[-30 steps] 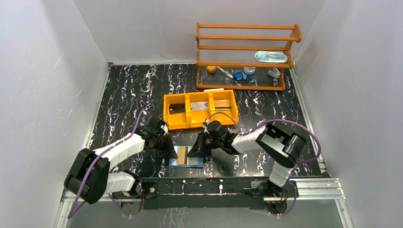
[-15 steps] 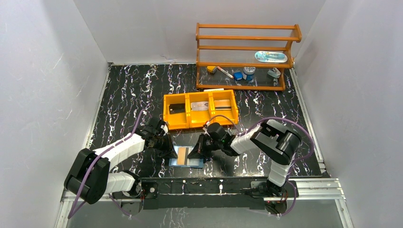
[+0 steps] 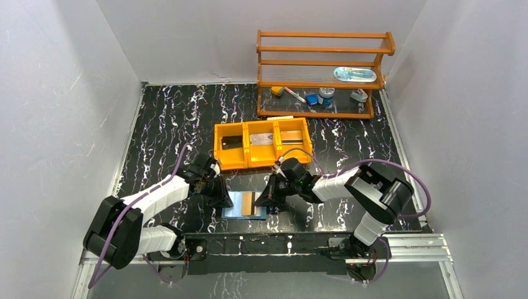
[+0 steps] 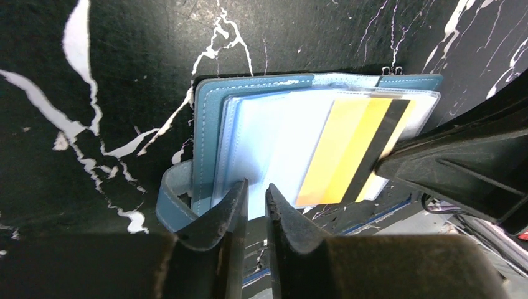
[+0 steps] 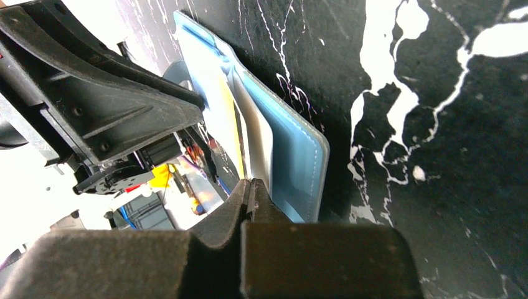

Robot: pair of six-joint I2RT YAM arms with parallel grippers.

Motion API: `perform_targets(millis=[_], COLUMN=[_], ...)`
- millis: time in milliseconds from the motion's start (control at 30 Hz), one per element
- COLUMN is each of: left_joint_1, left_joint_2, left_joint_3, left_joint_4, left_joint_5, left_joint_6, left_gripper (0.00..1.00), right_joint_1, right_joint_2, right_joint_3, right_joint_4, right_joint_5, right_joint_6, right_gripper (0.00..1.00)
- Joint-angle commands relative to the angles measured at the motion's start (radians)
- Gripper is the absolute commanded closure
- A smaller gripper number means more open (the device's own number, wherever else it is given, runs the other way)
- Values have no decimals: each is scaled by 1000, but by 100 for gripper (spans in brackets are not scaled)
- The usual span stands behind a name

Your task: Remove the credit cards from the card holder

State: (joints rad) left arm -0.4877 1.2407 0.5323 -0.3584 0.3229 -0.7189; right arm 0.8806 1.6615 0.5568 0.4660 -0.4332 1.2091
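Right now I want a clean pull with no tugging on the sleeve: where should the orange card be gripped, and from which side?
Pinch the orange card at the edge nearest the right arm, where it sticks out of the card holder, approaching flat from that side. The right gripper pinches there; the left gripper opens over the opposite leaf.

Slate-blue stitched leather-look card holder [image 4: 208,118]: matt, fine grain, with inner sleeves of clear glossy plastic. Orange-yellow plastic card [image 4: 342,149]: smooth and glossy, black stripe. Black white-veined tabletop [image 4: 93,62]: smooth, slight sheen. Left gripper [image 4: 256,187] and right gripper [image 5: 252,187]: black matt plastic, scuffed and rough. Orange three-bin tray [image 3: 249,166]: glossy plastic. Far orange-brown rack [image 3: 324,35]: varnished wood.
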Motion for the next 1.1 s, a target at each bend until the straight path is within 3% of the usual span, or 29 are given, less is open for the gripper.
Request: perform_targets(millis=[0, 100, 233, 333, 533, 767, 1067], left_joint_1=[-3, -2, -5, -16, -36, -80, -84], left_joint_2=[-56, -112, -148, -121, 5, 113, 118], left_joint_3=[40, 90, 126, 104, 42, -34, -92], left_joint_4=[-93, -109, -42, 74, 149, 184, 180], left_joint_5=[-64, -55, 37, 183, 242, 169, 92], left_joint_6=[21, 21, 22, -9, -20, -42, -70], left_gripper=[76, 58, 54, 57, 66, 79, 89], right_joint_1=[-17, -18, -17, -17, -18, -18, 2], right_joint_2=[-57, -38, -14, -14, 1, 40, 88], right_joint_3=[-18, -5, -6, -11, -20, -41, -28], right_joint_4=[-40, -35, -7, -3, 32, 144, 236], right_joint_5=[7, 2, -2, 11, 10, -14, 9], right_joint_6=[-34, -32, -14, -7, 16, 71, 122], right_gripper=[100, 100, 100, 100, 99, 96, 78])
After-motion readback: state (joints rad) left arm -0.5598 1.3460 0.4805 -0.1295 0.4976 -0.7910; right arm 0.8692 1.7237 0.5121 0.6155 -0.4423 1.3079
